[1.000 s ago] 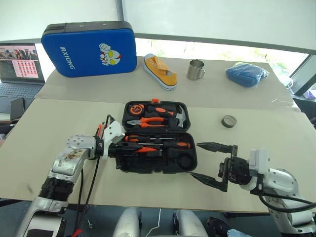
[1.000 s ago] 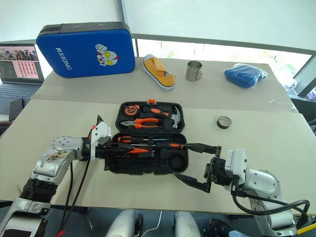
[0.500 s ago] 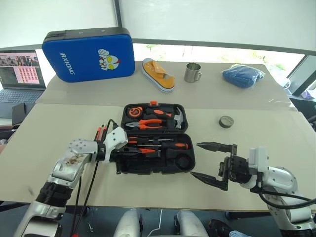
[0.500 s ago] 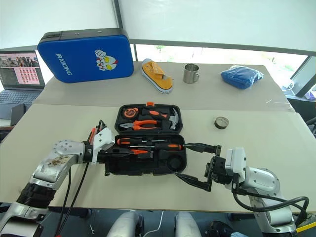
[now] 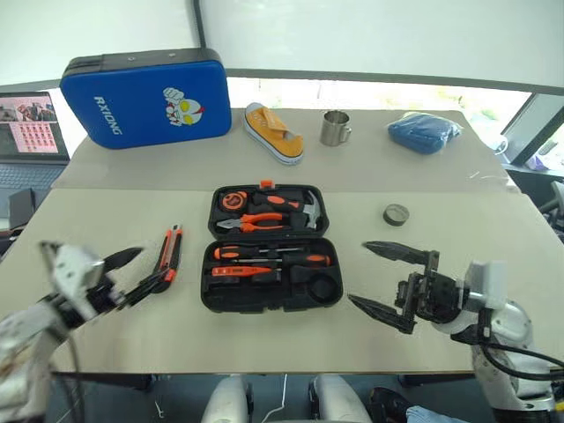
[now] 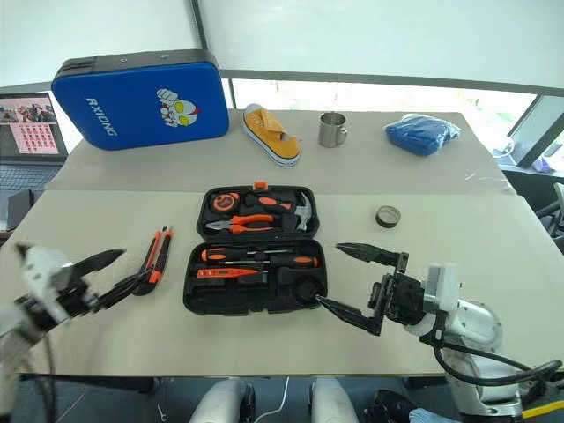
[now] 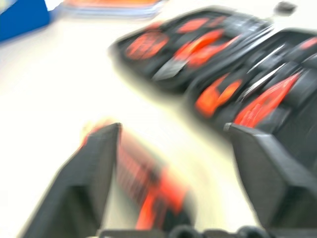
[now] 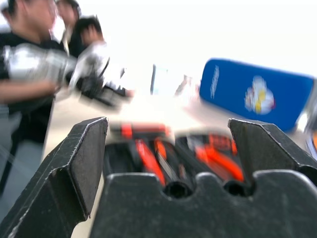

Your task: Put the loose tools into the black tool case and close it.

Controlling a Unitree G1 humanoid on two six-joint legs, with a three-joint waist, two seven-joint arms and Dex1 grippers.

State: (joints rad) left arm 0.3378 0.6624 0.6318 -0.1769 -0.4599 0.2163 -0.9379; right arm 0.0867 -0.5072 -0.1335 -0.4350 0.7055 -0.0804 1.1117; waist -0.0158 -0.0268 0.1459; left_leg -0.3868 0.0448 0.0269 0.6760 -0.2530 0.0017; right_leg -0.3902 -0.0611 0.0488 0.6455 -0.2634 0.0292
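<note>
seeing black tool case (image 5: 269,248) lying open mid-table, screwdrivers (image 5: 271,257) already in slots. i judge left gripper (image 5: 132,270) sits beside utility knife (image 5: 171,254) to grab it, fingers apart, empty. right gripper (image 5: 388,278) waits spread wide near case edge, probably for tape roll (image 5: 396,213). left wrist view shows knife between fingers (image 7: 86,178); right wrist view shows people behind.
</note>
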